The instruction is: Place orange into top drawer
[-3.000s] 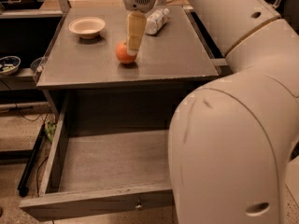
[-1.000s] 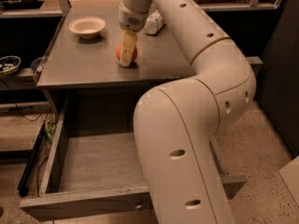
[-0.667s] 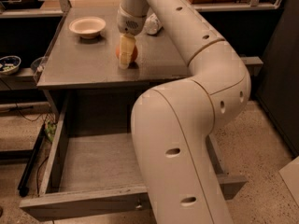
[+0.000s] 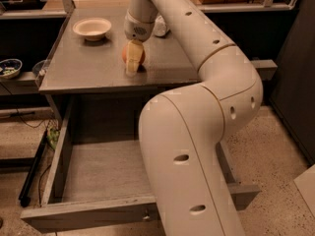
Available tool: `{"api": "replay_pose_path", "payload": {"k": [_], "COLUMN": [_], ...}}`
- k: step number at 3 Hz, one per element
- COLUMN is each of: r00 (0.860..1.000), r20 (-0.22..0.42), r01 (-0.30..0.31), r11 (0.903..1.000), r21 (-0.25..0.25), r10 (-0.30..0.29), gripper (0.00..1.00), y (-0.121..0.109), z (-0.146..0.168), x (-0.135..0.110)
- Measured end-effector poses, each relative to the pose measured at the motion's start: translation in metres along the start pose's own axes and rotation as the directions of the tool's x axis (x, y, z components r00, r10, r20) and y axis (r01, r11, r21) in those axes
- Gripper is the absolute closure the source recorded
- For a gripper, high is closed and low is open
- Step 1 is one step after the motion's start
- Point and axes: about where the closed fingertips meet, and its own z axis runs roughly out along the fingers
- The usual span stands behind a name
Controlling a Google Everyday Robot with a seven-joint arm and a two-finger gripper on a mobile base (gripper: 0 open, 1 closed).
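The orange [image 4: 142, 56] rests on the grey table top [image 4: 83, 70], near its middle. My gripper [image 4: 133, 59] comes down from above and sits right over the orange, hiding its middle, so orange skin shows on both sides of it. The top drawer [image 4: 98, 173] is pulled out below the table's front edge. Its inside is bare and its front panel [image 4: 83, 216] carries a small knob [image 4: 146, 215]. My arm [image 4: 197, 112] curves across the right half of the view and hides the drawer's right part.
A cream bowl [image 4: 92, 28] stands at the table's back left. A clear plastic bottle [image 4: 161, 27] lies behind my wrist. A small patterned bowl [image 4: 9, 67] sits on a lower shelf at the far left. Cables lie on the floor at the left.
Three seconds ago the gripper stood just right of the orange; it has since moved over it. Over the last second it has hardly moved. The orange stays in place.
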Motion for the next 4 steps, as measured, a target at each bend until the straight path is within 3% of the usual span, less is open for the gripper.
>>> {"api": "replay_pose_path", "payload": {"k": [1, 2, 3, 4], "r00": [1.000, 0.998, 0.998, 0.998], "r20": [0.006, 0.027, 0.031, 0.031], "r01": [-0.020, -0.055, -0.055, -0.055], "r11": [0.9996, 0.9984, 0.9985, 0.9985], "r21": [-0.020, -0.006, 0.000, 0.000], "r10": [0.020, 0.055, 0.055, 0.055], "gripper": [0.00, 0.00, 0.00, 0.27], "y": [0.002, 0.001, -0.002, -0.003], "z": [0.008, 0.005, 0.009, 0.009], "x": [0.008, 0.025, 0.023, 0.023]}}
